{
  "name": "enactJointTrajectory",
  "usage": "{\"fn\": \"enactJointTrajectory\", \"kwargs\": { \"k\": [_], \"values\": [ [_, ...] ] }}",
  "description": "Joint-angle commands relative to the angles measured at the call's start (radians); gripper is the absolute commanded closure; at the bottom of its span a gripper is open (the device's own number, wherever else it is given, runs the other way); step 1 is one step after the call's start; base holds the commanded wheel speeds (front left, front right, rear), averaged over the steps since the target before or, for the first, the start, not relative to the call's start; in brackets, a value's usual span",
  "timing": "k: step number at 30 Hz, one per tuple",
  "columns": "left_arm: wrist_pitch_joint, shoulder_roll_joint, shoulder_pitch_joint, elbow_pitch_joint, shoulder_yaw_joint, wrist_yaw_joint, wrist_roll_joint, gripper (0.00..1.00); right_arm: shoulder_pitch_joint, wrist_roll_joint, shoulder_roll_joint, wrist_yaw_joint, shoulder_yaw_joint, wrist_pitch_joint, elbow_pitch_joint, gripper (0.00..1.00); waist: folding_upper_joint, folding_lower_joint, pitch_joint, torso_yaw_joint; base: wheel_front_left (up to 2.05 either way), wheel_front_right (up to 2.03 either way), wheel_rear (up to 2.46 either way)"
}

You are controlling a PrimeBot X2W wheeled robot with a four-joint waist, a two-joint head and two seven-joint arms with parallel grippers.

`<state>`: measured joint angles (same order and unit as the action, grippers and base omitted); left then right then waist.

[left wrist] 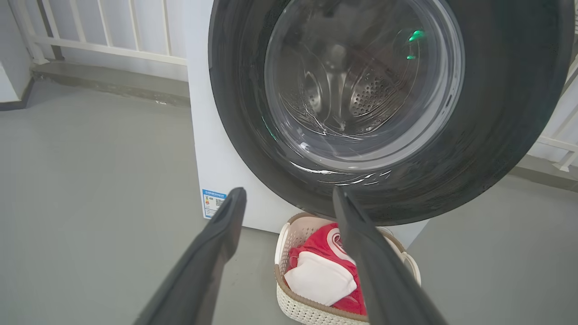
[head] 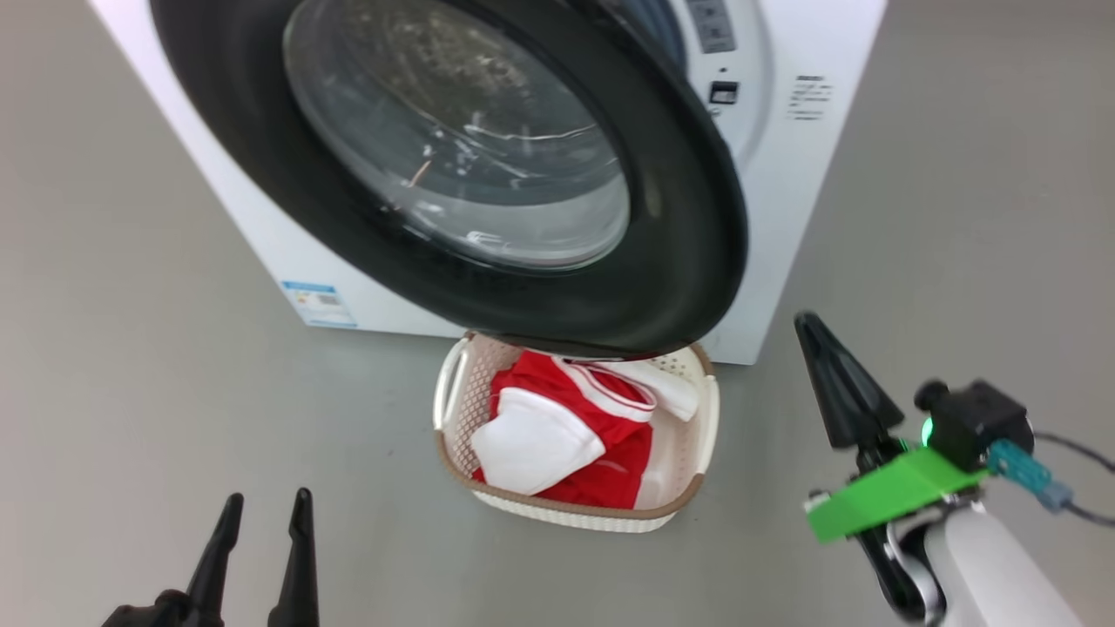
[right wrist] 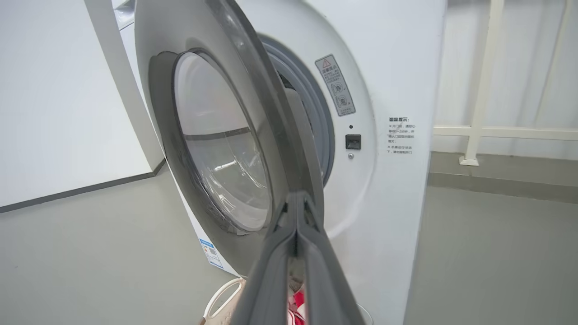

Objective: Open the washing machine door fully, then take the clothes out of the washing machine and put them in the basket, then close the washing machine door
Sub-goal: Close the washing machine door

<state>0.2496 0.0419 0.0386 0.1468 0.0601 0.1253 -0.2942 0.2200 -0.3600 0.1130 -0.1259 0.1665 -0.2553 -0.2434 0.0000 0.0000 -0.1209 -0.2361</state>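
Observation:
The washing machine door [head: 679,261], black-rimmed with a glass bowl, stands partly open on the white washing machine [head: 784,174]. The steel drum shows through the glass in the left wrist view. Below the door, the cream basket [head: 707,418] holds the red and white clothes [head: 610,435]. My left gripper [head: 266,505] is open and empty at the lower left, pointing at the door [left wrist: 496,113] and basket [left wrist: 281,289]. My right gripper [head: 810,326] is shut on nothing, right of the door's free edge. Seen along it [right wrist: 295,197], the door's edge [right wrist: 253,90] lies just beyond the tips.
The grey floor [head: 131,392] stretches all around the machine. A white railing [right wrist: 483,90] runs behind on the right, and a white wall [right wrist: 54,90] stands to the left. The door latch slot [right wrist: 353,141] sits on the machine's front. The basket is partly under the door.

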Motion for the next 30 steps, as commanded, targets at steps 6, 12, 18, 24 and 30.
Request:
{"fn": "enactJointTrajectory", "kwargs": {
  "k": [6,12,18,24,30],
  "values": [
    [0.012,0.008,-0.042,-0.019,0.012,0.005,-0.024,0.00,0.134,-0.022,0.014,-0.005,0.069,-0.006,-0.009,1.00,0.0000,0.0000,-0.050,-0.054,0.00,0.00,0.00],
    [0.012,0.008,-0.068,-0.024,-0.008,0.003,-0.041,0.00,0.194,-0.029,0.020,-0.005,0.075,-0.006,-0.035,1.00,0.0000,0.0000,-0.097,-0.076,0.00,0.00,0.00],
    [0.012,0.008,-0.096,-0.029,-0.027,-0.003,-0.056,0.00,0.230,-0.029,0.028,-0.005,0.069,-0.006,-0.035,1.00,0.0000,0.0000,-0.144,-0.088,0.00,0.00,0.00],
    [0.012,0.008,-0.133,-0.040,-0.065,-0.011,-0.074,0.00,0.270,-0.032,0.049,-0.005,0.051,-0.006,-0.023,1.00,0.0000,0.0000,-0.205,-0.101,0.00,0.00,0.00],
    [0.012,0.008,-0.180,-0.057,-0.107,-0.021,-0.099,0.00,0.335,-0.030,0.072,-0.005,0.008,-0.006,-0.011,1.00,0.0000,0.0000,-0.273,-0.121,0.00,0.00,0.00]
  ]
}}
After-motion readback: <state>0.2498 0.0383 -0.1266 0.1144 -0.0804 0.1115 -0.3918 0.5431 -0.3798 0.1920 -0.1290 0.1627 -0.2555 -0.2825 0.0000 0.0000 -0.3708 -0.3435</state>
